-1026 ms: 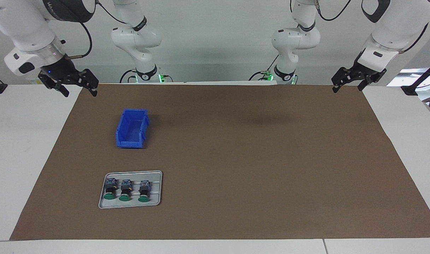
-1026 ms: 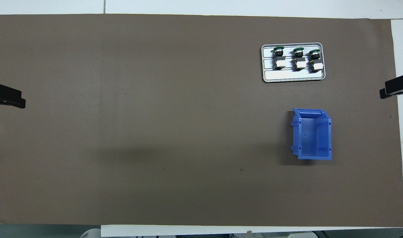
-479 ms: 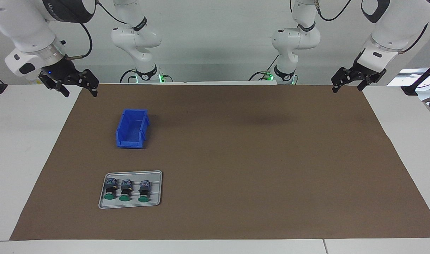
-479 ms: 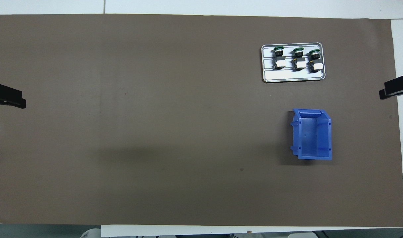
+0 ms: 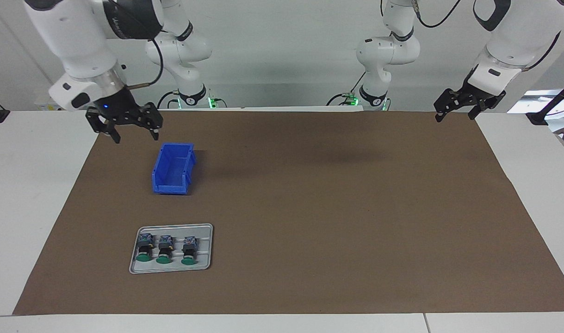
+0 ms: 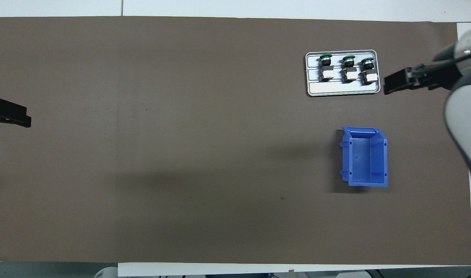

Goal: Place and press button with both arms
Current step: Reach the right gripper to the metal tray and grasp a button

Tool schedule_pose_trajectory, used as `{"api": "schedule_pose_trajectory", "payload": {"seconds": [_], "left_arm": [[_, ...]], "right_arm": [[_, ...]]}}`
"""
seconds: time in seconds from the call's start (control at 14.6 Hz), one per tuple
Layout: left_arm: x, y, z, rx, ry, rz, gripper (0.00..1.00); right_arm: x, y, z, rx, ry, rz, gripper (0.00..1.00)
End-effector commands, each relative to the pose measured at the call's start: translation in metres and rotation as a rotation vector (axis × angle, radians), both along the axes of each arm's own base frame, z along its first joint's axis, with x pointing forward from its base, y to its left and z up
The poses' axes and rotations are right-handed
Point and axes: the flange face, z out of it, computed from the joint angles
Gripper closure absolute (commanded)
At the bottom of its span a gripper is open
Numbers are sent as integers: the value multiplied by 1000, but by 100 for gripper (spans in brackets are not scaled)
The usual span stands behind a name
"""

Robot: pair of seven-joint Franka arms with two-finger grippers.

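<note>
Facing view: the table carries a brown mat, a blue bin and a tray holding three buttons, farther from the robots. Right gripper hangs above the mat, fingers apart; left gripper waits, fingers apart.

Flat white tabletop, seam visible along the edge farthest from the robots. Large rectangular brown paper-like mat covers most of it, white margins left at both ends. Plain pale grey-white wall at the robots' end. Small green indicator lights glow low against the wall. Even, diffuse lighting, soft shadows on the mat.
</note>
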Motion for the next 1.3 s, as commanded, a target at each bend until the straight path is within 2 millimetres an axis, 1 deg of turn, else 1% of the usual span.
{"api": "schedule_pose_trajectory", "payload": {"seconds": [0.0,0.14,0.21,0.27,0.41,0.48,0.55,0.62,0.68,0.96,1.03,1.23], "left_arm": [[-5,0,0,-2,-6,-10,0],[-4,3,0,-3,-9,-4,0],[-4,5,0,-2,-9,2,0],[-4,5,0,-2,-8,2,0],[-5,3,-3,-1,0,7,0],[-6,2,-4,-1,3,4,0],[-7,1,-4,0,3,4,0],[-8,0,-4,0,3,2,0],[-8,0,-4,-1,1,2,0],[-9,0,-5,0,11,-1,0],[-9,0,-5,0,8,-2,0],[-9,0,-5,0,8,1,0]], "right_arm": [[74,18,-60,42,-18,-38,0],[102,13,-108,77,-49,-66,0],[110,17,-130,81,-59,-67,0],[116,20,-142,76,-80,-63,0],[123,20,-177,72,-81,-63,0],[125,21,-189,73,-101,-64,0],[124,20,-206,70,-111,-66,0],[122,15,-220,61,-116,-49,4],[121,13,-229,63,-127,-19,6],[118,14,-260,54,-113,-9,9],[117,15,-263,53,-120,-6,10],[109,12,-285,46,-118,-1,16]]}}
